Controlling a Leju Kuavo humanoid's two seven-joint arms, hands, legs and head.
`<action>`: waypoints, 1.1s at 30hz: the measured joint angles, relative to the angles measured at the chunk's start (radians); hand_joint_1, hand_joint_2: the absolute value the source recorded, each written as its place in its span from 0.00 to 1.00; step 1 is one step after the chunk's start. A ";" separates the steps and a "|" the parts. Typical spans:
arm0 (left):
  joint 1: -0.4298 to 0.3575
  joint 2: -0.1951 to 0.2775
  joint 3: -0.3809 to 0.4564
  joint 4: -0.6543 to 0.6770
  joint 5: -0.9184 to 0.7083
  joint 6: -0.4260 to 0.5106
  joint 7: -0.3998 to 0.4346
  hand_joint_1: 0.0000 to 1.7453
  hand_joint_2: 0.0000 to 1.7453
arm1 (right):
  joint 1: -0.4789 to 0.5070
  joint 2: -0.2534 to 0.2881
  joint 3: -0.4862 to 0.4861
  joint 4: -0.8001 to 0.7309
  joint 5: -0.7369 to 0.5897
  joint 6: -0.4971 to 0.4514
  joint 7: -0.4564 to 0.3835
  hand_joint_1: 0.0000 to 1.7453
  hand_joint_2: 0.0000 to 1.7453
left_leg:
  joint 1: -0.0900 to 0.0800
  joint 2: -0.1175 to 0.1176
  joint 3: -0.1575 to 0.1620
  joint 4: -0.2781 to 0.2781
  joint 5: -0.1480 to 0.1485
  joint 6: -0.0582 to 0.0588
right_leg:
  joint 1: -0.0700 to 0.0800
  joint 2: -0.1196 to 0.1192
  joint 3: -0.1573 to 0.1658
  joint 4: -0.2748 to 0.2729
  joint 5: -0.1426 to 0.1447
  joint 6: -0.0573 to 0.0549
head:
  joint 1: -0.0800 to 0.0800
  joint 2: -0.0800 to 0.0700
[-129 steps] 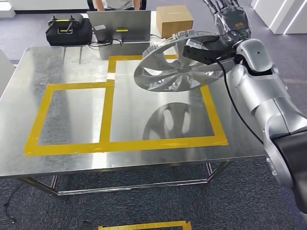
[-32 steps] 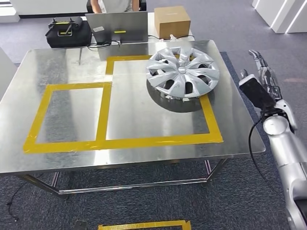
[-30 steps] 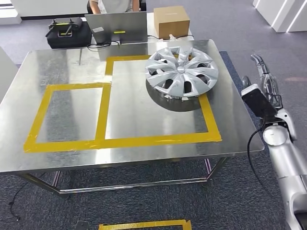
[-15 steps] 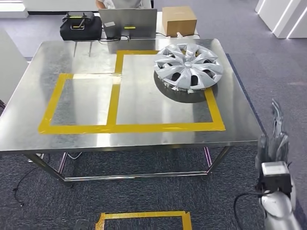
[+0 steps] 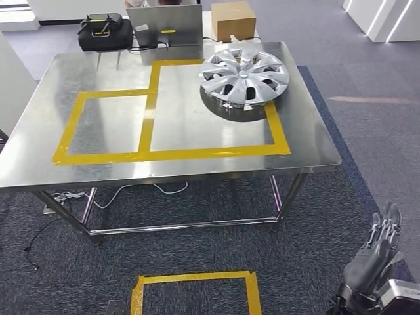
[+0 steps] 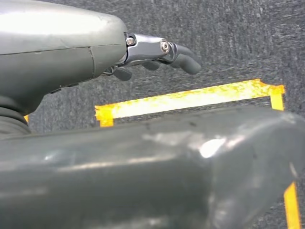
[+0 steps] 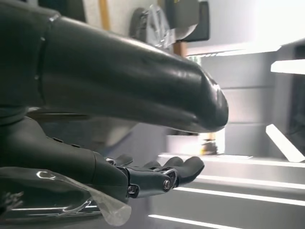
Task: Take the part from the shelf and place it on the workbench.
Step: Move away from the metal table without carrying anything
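change: right hand (image 5: pixel 378 252) has dropped from tabletop height to hang low beside the floor, fingers loosely apart, holding nothing | left hand (image 6: pixel 158 52) empty, fingers extended | part (image 5: pixel 245 75) rests on tabletop (image 5: pixel 307 125), overlapping the yellow tape's far right corner | task: placement looks complete

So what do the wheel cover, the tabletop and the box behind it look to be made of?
Wheel cover: silver, glossy, probably painted plastic; thin spokes with open slots, though metal can't be ruled out. Tabletop: bare brushed metal, likely steel; it gives hazy reflections. Box: brown corrugated cardboard, matte, with plain flat faces.
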 joint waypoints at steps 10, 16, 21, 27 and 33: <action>-0.004 -0.002 0.017 0.000 -0.038 -0.018 -0.018 0.00 0.00 | -0.202 0.099 -0.529 0.745 -0.197 0.064 0.135 0.00 0.00 | 0.005 -0.013 0.192 -0.023 -0.094 0.002 | 0.007 -0.007 -0.139 0.035 0.107 0.010 | -0.004 0.000; -0.001 0.000 0.027 0.000 -0.044 -0.019 -0.011 0.00 0.00 | -0.286 0.090 -0.730 1.169 -0.053 -0.001 0.197 0.00 0.00 | 0.003 -0.003 0.159 -0.078 -0.064 0.045 | 0.002 0.002 -0.191 0.105 0.039 0.042 | -0.004 0.000; 0.001 0.001 0.028 0.000 -0.044 -0.019 -0.010 0.00 0.00 | -0.325 0.078 -0.781 1.308 -0.040 -0.005 0.205 0.00 0.00 | -0.006 0.005 0.069 -0.069 0.001 0.049 | 0.002 0.003 -0.193 0.323 -0.059 0.049 | -0.001 0.000; 0.000 0.003 0.029 0.000 -0.060 -0.022 -0.008 0.00 0.00 | -0.355 0.065 -0.793 1.415 0.069 0.069 0.368 0.00 0.00 | -0.008 0.007 0.009 -0.041 0.058 0.023 | 0.007 0.004 0.063 -0.009 -0.044 0.026 | 0.001 0.000; 0.009 0.013 0.029 0.000 -0.095 -0.035 -0.008 0.00 0.00 | -0.358 0.055 -0.750 1.507 0.212 0.192 0.457 0.00 0.00 | 0.001 -0.002 -0.032 0.130 -0.120 -0.012 | 0.006 -0.006 -0.005 -0.006 0.012 -0.017 | -0.004 0.000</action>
